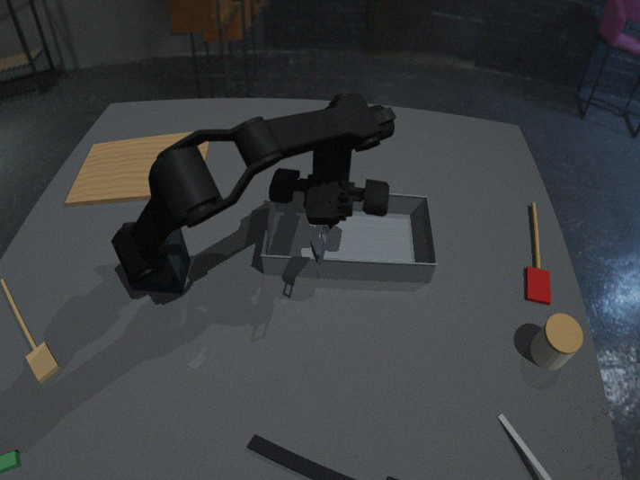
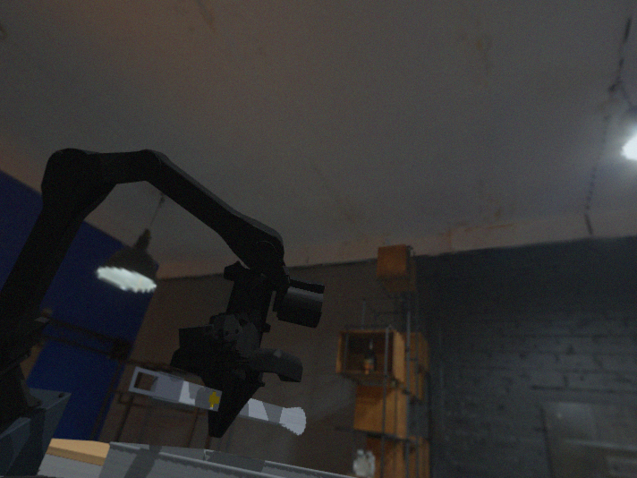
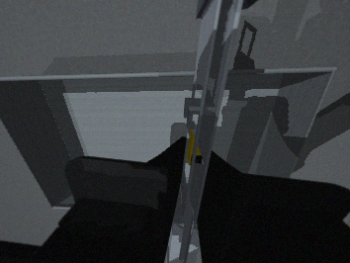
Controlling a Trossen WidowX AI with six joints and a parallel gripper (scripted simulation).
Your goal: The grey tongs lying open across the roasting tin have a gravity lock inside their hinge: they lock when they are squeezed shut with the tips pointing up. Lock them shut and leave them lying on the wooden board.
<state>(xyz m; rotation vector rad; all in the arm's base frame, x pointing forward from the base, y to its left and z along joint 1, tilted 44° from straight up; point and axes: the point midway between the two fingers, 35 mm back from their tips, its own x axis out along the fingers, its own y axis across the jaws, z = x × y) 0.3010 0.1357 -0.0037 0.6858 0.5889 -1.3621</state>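
Observation:
The grey tongs (image 1: 318, 253) (image 2: 265, 411) (image 3: 212, 64) are held above the roasting tin (image 1: 372, 271) (image 2: 180, 465) (image 3: 148, 75), not touching its rim in the exterior view. My gripper (image 2: 220, 424) (image 3: 188, 142) is shut on them near mid-length, beside the yellow mark. Their two arms are pressed close together. They lie nearly level, the scalloped tips a little lower than the end with the rectangular loop. Whether the lock holds cannot be seen. The wooden board (image 1: 119, 167) (image 2: 77, 448) lies at the back left, partly behind my arm in the top view.
A pale wooden spatula (image 1: 42, 362) lies at the left. A red spatula (image 1: 537, 285) and a jar with a wooden lid (image 1: 555, 346) are at the right. A dark bar (image 1: 299, 459), a light strip (image 1: 524, 447) and a green block (image 1: 7, 461) are at the front.

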